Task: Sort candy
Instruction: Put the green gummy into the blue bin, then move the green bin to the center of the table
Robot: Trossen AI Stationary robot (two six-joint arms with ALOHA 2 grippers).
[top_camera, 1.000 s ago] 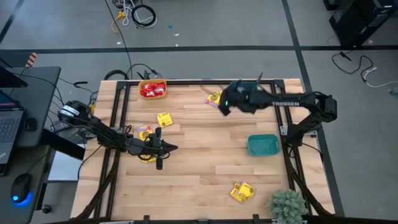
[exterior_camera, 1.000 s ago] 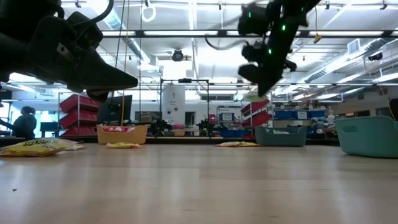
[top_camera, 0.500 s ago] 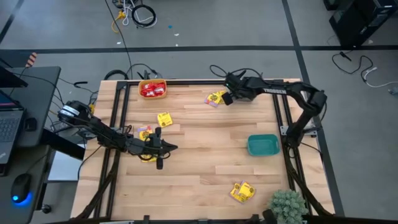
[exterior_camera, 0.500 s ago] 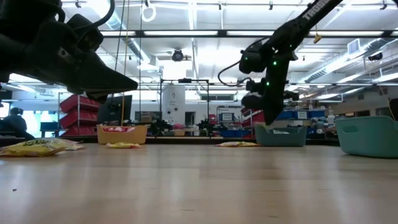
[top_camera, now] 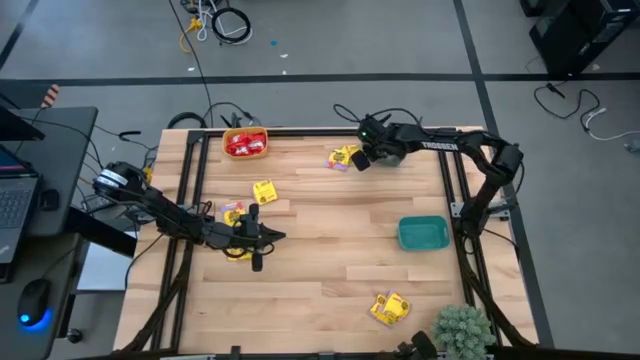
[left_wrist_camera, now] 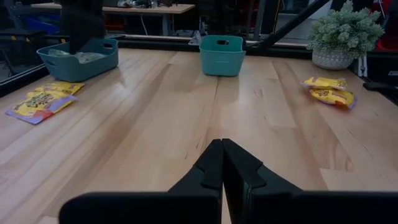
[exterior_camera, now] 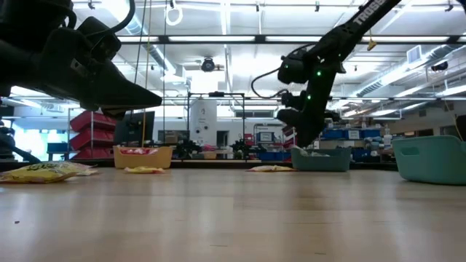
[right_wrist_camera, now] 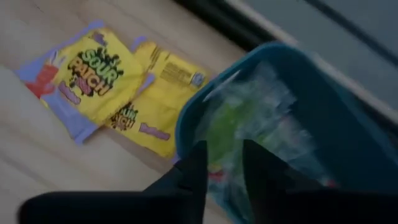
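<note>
While the pale wooden table (top_camera: 320, 250) is sitting under bright workshop strip lights, yellow candy (top_camera: 343, 157) is lying scattered across it.
The right gripper (right_wrist_camera: 221, 155) is hovering, fingers parted, over a teal bin (right_wrist_camera: 348, 112) showing pale green packets (right_wrist_camera: 249, 118); the left gripper (left_wrist_camera: 222, 158) is resting pinched shut, empty, mid-table; red packets are filling the orange bowl (top_camera: 245, 143).

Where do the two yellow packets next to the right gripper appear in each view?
High view: yellow packets at the table's far edge, just left of the right gripper.
Low view: the packets lie flat, centre, far back.
Left wrist view: the packets near the left edge.
Right wrist view: the packets upper left.
Shared landmark: the teal bowl beside them, mostly hidden from above.
</note>
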